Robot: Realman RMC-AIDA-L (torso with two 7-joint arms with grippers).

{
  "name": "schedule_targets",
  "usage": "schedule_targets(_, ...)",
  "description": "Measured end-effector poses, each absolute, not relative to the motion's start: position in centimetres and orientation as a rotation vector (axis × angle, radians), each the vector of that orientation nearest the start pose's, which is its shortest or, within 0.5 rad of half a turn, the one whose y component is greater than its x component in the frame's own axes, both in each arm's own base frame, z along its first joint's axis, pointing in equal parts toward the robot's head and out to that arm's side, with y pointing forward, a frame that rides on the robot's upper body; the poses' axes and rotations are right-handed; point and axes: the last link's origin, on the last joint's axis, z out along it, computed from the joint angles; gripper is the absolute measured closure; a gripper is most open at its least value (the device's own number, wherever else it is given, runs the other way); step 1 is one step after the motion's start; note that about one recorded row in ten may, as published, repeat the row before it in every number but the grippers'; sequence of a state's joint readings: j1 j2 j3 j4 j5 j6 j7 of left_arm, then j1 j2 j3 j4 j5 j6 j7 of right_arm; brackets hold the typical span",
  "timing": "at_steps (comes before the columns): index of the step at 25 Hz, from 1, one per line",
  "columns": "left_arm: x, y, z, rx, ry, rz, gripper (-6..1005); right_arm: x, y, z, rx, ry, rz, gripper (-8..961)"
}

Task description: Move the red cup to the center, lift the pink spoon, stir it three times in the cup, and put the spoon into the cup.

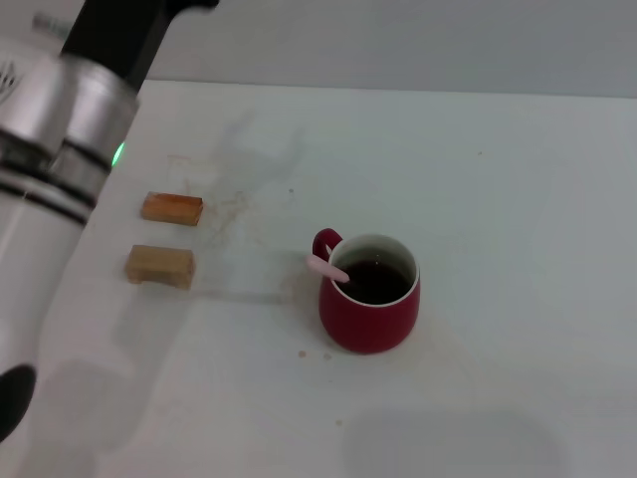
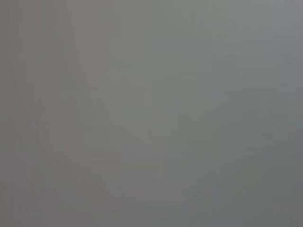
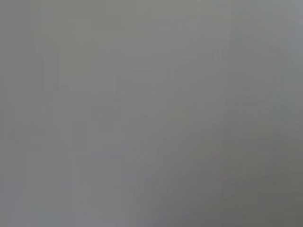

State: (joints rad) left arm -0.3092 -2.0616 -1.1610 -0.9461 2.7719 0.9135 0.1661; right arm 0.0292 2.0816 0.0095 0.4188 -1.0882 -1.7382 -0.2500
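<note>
Red cup (image 1: pixel 369 295) is seen upright near the middle of the white tabletop (image 1: pixel 518 199). Pink spoon (image 1: pixel 327 267) is lodged inside it, handle over the rim. Task is judged essentially complete. Neither end effector is shown; their state cannot be told.
</note>
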Motion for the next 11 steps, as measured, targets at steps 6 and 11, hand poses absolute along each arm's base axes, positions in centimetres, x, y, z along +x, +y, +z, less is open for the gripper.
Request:
schedule_targets(6, -22.3, 34.8, -0.3, -1.618, -0.094, -0.829, 215, 37.6, 13.8, 0.7, -1.026, 0.505, 0.417, 953)
schedule_targets(11, -25.7, 33.9, 0.0, -1.578, -0.176, -0.762, 215, 36.5, 14.0, 0.6, -1.056, 0.448, 0.472, 953)
